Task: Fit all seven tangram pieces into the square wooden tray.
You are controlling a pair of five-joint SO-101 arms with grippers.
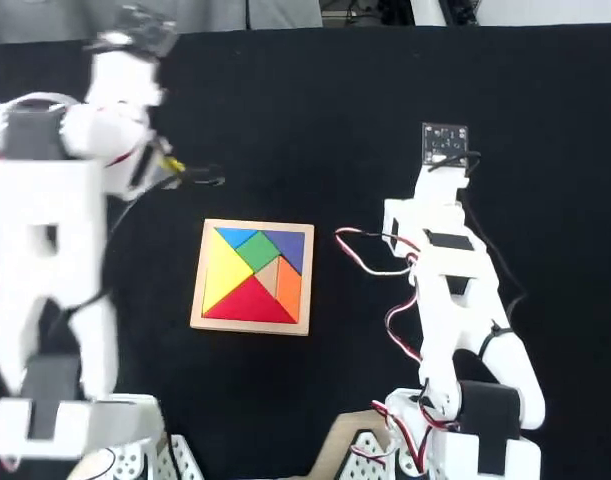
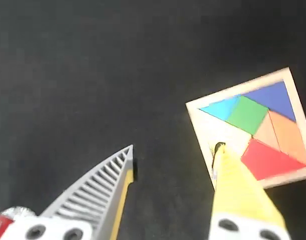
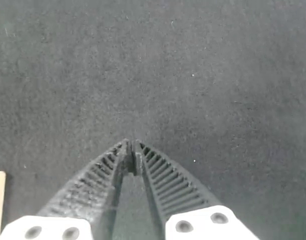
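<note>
Tangram pieces [image 1: 253,275] inside tray [image 1: 197,290], tray between left arm [image 1: 45,230] and right arm [image 1: 455,290], on table [image 1: 335,120]

Light was bright & even; source couldn't be told. Black cloth [image 1: 385,100] looked matte, v. dark. White left arm [image 1: 45,230] was washed out in high view. Rim of tray [image 1: 199,290] was evenly lit.

Tangram pieces [image 1: 250,298] fill the wooden tray [image 1: 250,327].
</note>
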